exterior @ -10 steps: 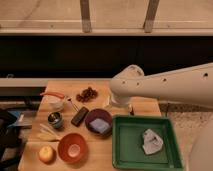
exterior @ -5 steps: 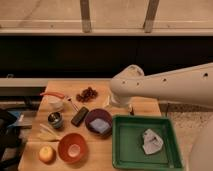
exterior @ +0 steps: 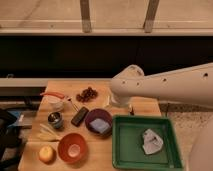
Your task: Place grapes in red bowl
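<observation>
The grapes [exterior: 86, 94], a small dark red-brown bunch, lie at the back of the wooden table [exterior: 102, 155]. The red bowl [exterior: 72, 147], orange-red with a pale spot inside, stands near the front left, well apart from the grapes. My white arm [exterior: 165, 87] reaches in from the right. My gripper [exterior: 108, 103] is mostly hidden under the arm's bulky joint. Only a pale bit of it shows, high over the table just right of the grapes and not touching them.
A dark purple bowl [exterior: 98, 122] holding a blue-grey item stands between the grapes and the red bowl. A green tray [exterior: 125, 150] with a crumpled white item is at the right. A black bar [exterior: 80, 116], metal cup [exterior: 55, 120], white cup [exterior: 54, 103] and yellow-orange fruit [exterior: 46, 153] are at the left.
</observation>
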